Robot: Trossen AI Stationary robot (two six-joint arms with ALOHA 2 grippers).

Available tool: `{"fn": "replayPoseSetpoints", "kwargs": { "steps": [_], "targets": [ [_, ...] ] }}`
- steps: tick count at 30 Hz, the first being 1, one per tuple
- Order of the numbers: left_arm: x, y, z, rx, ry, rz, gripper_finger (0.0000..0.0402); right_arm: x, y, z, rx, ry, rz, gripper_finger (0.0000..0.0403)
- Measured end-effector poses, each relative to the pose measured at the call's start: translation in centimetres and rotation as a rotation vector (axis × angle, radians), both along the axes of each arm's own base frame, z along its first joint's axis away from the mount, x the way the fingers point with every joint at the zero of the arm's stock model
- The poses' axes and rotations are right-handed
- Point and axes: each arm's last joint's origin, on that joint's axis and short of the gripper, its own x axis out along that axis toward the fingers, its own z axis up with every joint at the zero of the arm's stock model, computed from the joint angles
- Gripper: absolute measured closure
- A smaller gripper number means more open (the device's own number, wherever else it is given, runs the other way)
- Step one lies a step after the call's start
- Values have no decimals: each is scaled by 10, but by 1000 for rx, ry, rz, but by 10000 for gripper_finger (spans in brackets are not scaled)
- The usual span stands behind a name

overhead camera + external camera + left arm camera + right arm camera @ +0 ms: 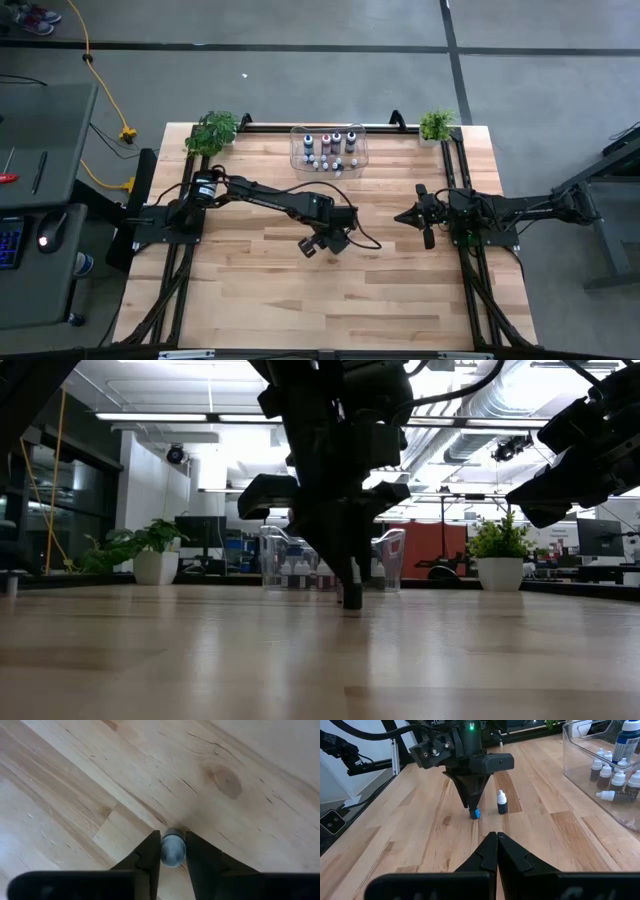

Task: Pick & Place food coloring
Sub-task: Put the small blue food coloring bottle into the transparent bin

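Your left arm reaches out from the left edge over the middle of the bench [250,290], wrist bent so the left gripper [173,854] points straight down at the wood. Its two fingers [150,857] are clamped on a small blue-bodied bottle [475,813], cap [173,851] between them, and the bottle stands upright with its base on or just above the bench; you cannot tell which. Just behind it, toward the bin, a dark bottle with a white cap [502,802] stands upright on its own, apart from the gripper.

At the far edge, between two potted plants [212,131], the clear plastic bin [328,148] holds the rest of the food coloring [610,775]: larger blue and dark bottles upright, smaller white-capped ones around them, one lying on its side.

Your right arm waits at the right side, stretched level toward the centre. The right gripper [497,851] is clenched with nothing in it, above the bench, well apart from both bottles.
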Motion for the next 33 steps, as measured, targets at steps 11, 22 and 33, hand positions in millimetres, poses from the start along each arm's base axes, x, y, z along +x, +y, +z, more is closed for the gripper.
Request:
{"fn": "replayPoseSetpoints", "kwargs": {
  "steps": [11, 22, 33],
  "targets": [
    [0, 0, 1, -28, 9, 77, 343, 0, 0, 0, 0, 0, 0, 402],
    [7, 0, 51, -152, 70, 471, 345, 0, 0, 0, 0, -1, 0, 402],
    [4, 10, 92, -466, 231, 851, 346, 0, 0, 0, 0, 0, 0, 402]
  ]
}}
